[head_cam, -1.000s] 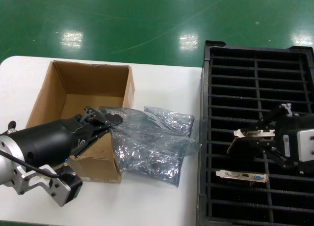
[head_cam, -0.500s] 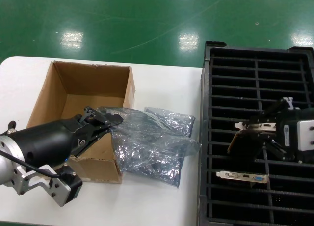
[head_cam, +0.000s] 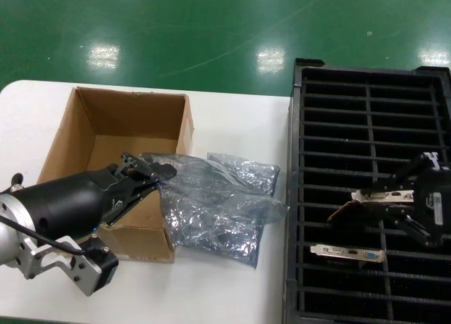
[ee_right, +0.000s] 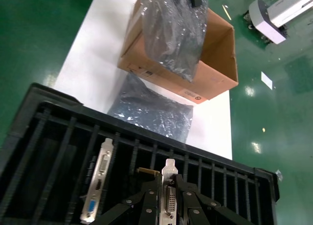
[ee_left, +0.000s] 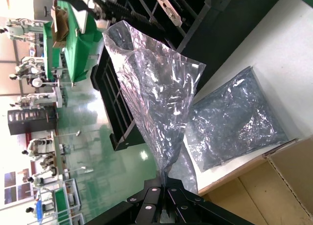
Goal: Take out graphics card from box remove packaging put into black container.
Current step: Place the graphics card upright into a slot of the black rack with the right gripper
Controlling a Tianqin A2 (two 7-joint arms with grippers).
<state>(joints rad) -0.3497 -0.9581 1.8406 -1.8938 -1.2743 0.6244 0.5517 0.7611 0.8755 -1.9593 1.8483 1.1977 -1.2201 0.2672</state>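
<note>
Holding graphics card (head_cam: 366, 201) clamped in right gripper (head_cam: 394, 201) jaws | long axis along black container (head_cam: 366, 113) slots directly beneath | left gripper (head_cam: 144, 175) jaws pinching packaging (head_cam: 211, 211).

My workshop floor, glossy green

Ceiling-light reflections (head_cam: 271, 58) dot the green floor (head_cam: 211, 35) beyond my white tabletop (head_cam: 232, 120); green workbenches (ee_left: 73, 44) stand farther off.

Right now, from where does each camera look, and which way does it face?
Head view: from the head, forward and down at table; both arms show.
Left wrist view: on left arm; left gripper pinching the packaging.
Right wrist view: on right arm; right gripper holds graphics card over black container.
Shared: the box, packaging, container.
</note>
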